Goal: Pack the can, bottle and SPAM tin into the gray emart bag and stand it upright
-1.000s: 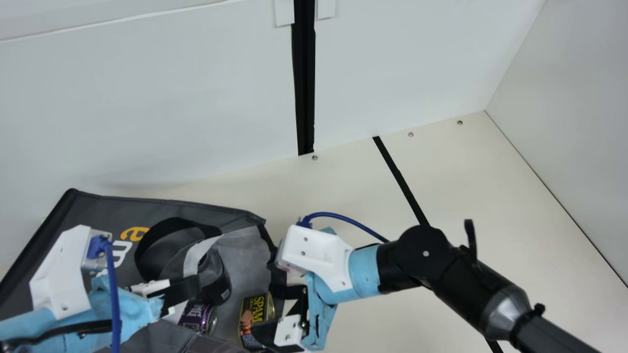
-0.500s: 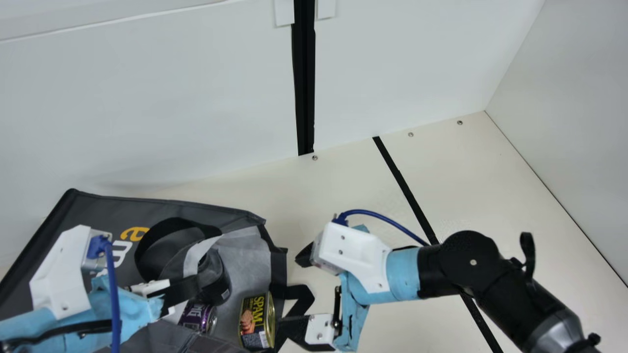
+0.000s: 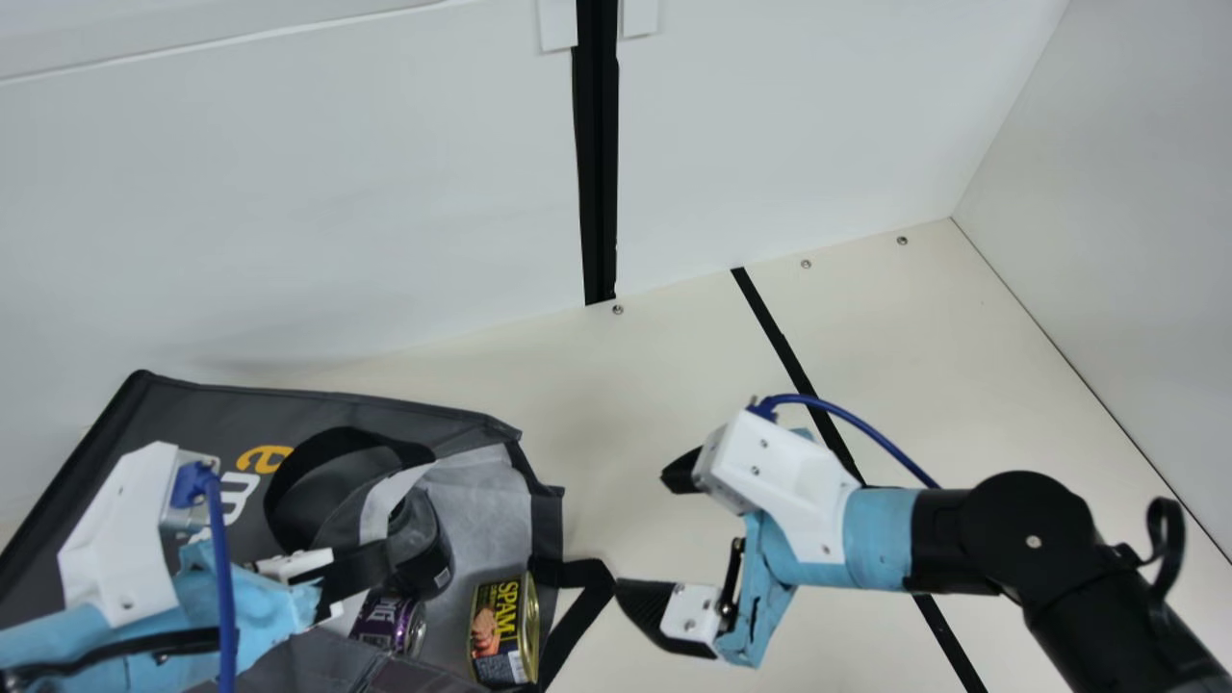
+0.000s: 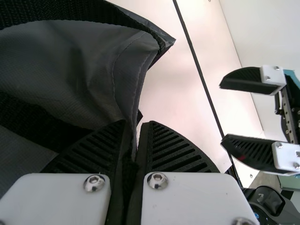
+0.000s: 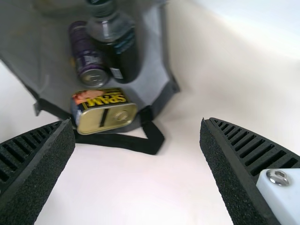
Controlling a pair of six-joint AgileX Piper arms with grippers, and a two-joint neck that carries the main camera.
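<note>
The gray emart bag lies on its side at the main view's lower left, its mouth facing right. Inside the mouth are the purple can, the dark bottle and the SPAM tin. My left gripper is at the bag's opening; in the left wrist view the left gripper is shut on the bag's edge. My right gripper stands open and empty, right of the bag; in the right wrist view the right gripper faces the SPAM tin, which sits at the mouth, apart from its fingers.
A black strap loop of the bag sticks out on the table beside the tin. Another handle arches over the bag's top. A black strip crosses the cream table; white walls stand behind and at the right.
My right gripper has let go of the SPAM tin and drawn back to the right, leaving it in the bag's mouth. The left arm and the bag have kept still.
</note>
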